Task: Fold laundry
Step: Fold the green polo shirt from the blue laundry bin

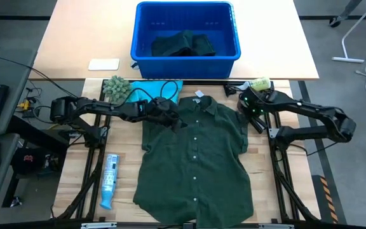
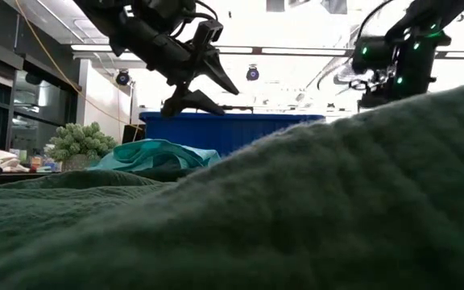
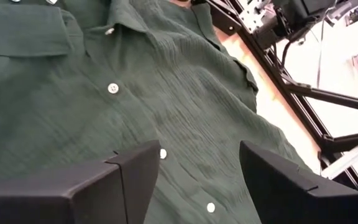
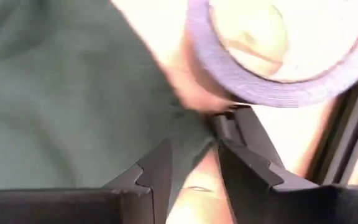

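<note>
A dark green button-up shirt (image 1: 196,159) lies spread flat on the table, front up, with its collar and white neck tag (image 1: 199,95) at the far side. My left gripper (image 1: 173,119) hovers open over the shirt's left shoulder, clear of the cloth (image 3: 166,93) with nothing between its fingers. My right gripper (image 1: 251,111) points steeply down at the shirt's right shoulder edge (image 4: 73,93), its fingers apart over the cloth's edge and bare table. A turquoise garment (image 1: 154,89) lies bunched past the collar. More dark green laundry (image 1: 183,44) sits in the blue bin (image 1: 145,51).
A grey-green potted plant sits beside the turquoise garment. A roll of tape (image 4: 278,56) lies just past my right gripper. A blue bottle (image 1: 109,181) lies on the table left of the shirt. Black frame rails (image 1: 284,178) run along both table sides.
</note>
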`<state>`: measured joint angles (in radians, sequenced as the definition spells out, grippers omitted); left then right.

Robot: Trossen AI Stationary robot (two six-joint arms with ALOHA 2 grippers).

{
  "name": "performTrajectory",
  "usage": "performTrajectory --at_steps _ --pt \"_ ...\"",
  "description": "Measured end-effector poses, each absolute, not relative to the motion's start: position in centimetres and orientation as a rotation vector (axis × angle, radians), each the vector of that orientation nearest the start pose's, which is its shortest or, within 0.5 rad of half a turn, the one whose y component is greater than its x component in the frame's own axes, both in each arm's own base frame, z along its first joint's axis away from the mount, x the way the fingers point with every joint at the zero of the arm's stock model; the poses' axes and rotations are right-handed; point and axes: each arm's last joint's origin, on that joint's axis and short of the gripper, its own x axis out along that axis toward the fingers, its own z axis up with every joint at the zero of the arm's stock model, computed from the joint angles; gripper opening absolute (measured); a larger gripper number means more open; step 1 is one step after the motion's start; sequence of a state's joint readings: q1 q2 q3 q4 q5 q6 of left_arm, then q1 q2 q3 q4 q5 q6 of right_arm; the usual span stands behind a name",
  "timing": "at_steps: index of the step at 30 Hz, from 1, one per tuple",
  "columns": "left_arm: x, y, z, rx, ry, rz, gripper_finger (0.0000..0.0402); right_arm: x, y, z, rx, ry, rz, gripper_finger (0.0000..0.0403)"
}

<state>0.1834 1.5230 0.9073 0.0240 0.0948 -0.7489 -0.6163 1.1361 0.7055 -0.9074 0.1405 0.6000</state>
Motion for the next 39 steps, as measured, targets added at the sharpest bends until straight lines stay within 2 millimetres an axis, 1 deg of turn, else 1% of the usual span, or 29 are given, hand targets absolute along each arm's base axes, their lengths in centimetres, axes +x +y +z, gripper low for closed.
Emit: performTrajectory --at_steps 4,8,14,16,23,27,29,36,39 --pt "31.7 5.6 22.1 -0.814 0.530 0.306 0.0204 14.6 -11.9 18.4 0.895 1.199 -1.078 0.0116" --pt "31.7 5.6 22.1 -0.816 0.531 0.306 0.0204 14.9 -12.3 17.3 0.958 1.238 -1.114 0.0116" --pt "31.7 5.6 22.1 -0.817 0.532 0.307 0.0204 15.1 -12.4 16.7 1.003 1.250 -1.159 0.0116" --pt "31.7 5.6 22.0 -0.816 0.532 0.307 0.0204 15.3 -12.6 16.5 1.025 1.234 -1.187 0.0116" --pt "31.7 5.5 22.0 -0.839 0.539 0.290 0.0204 15.8 -12.8 16.2 1.115 1.176 -1.191 0.0116" --pt "31.6 5.4 22.0 -0.849 0.560 0.271 0.0204 15.7 -12.5 16.5 1.151 1.179 -1.149 0.0116" --pt "31.6 5.4 21.9 -0.843 0.567 0.271 0.0204 15.4 -12.3 16.9 1.153 1.165 -1.142 0.0116" --pt "31.5 5.4 21.8 -0.824 0.576 0.271 0.0204 14.5 -11.7 19.3 1.112 1.016 -1.144 0.0116" --pt "31.5 5.4 21.8 -0.823 0.576 0.272 0.0204 14.3 -11.4 19.9 1.149 0.980 -1.114 0.0115"
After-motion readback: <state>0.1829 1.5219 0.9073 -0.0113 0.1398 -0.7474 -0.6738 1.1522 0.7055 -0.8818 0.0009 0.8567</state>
